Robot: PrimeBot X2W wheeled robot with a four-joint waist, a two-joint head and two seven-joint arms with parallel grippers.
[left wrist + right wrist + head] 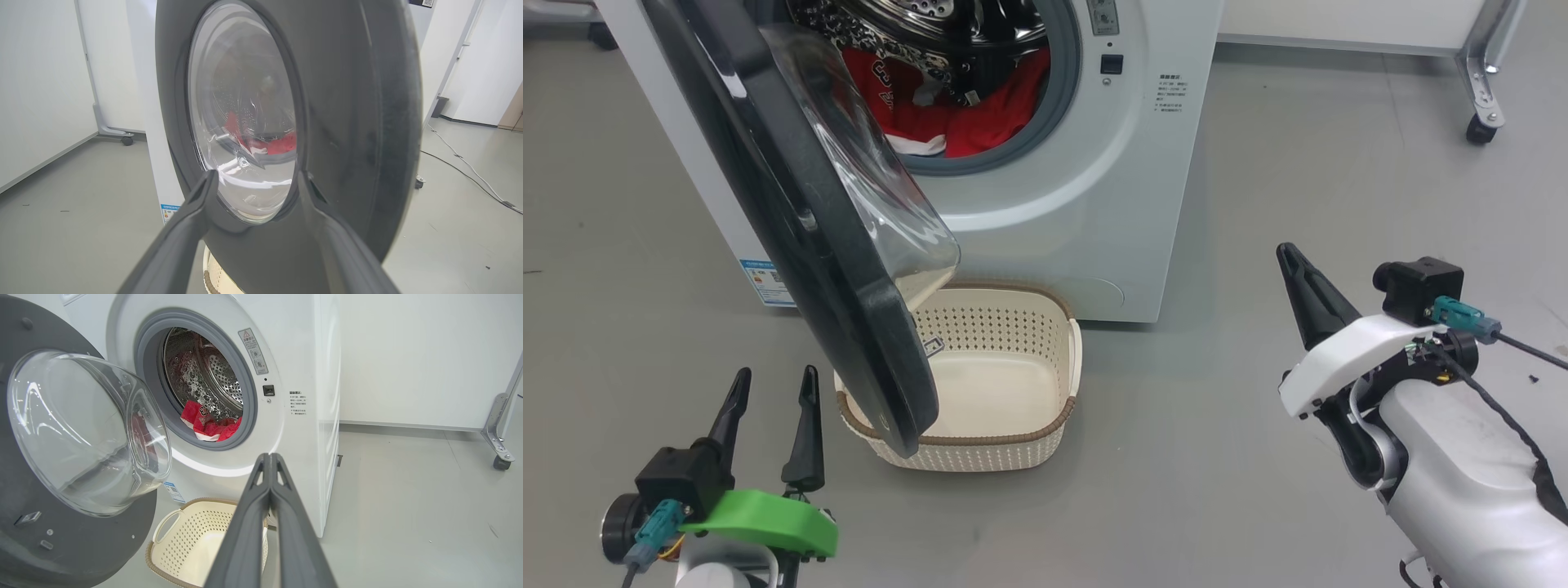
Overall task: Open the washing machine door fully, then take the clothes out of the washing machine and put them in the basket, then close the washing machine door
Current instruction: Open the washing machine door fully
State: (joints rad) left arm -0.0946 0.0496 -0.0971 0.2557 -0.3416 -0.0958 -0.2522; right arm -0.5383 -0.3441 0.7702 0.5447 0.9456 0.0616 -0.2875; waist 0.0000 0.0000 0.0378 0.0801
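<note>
Lower left of the head frame: your left gripper [774, 384], fingers spread, empty. Lower right: right gripper [1290, 257], clenched on nothing, well apart. Just right of the left fingers stands the washing machine door [849, 327], half-swung, rim slanting upper-left to lower-centre over the basket [1068, 408]. Beyond, clothes [980, 122] lie in the washing machine [1094, 204] drum. Your left arm is nearer; it likely takes the push.

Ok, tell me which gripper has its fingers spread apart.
The left gripper: its two dark fingers stand clearly apart, while the right gripper has its fingers pressed together into one point.
</note>
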